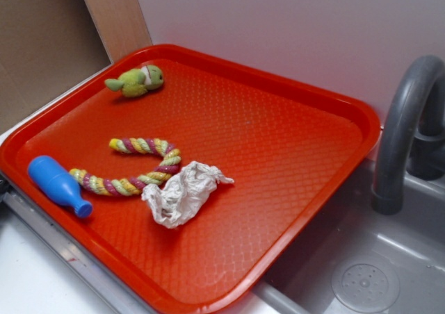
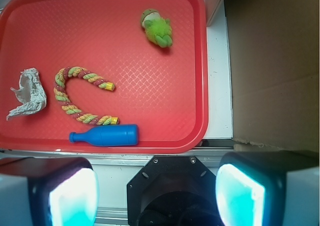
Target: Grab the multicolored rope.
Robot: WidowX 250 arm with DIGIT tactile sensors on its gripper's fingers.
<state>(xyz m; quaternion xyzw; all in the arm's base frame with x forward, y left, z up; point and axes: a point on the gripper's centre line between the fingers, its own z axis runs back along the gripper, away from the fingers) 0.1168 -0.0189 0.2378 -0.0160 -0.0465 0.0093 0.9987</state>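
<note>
Nothing is grabbed yet: the multicolored rope (image 1: 135, 167) lies free on the red tray (image 1: 292, 147). The fingers (image 2: 74, 198) stand spread wide and empty, well short of it, so approach and grasp remain

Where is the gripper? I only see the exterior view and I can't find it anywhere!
Observer: The wrist view shows it. The gripper hangs outside the red tray, past the edge nearest the blue bottle, and it is open.
Operator: What's between it and the rope?
Observer: Seen from the wrist, the blue bottle lies across the way, just in front of the multicolored rope.
Operator: Is the paper stuck on the rope? It looks like it here!
Observer: From above, a thin strip of tray seems to show between the crumpled paper and the rope's bend, so they look apart.
</note>
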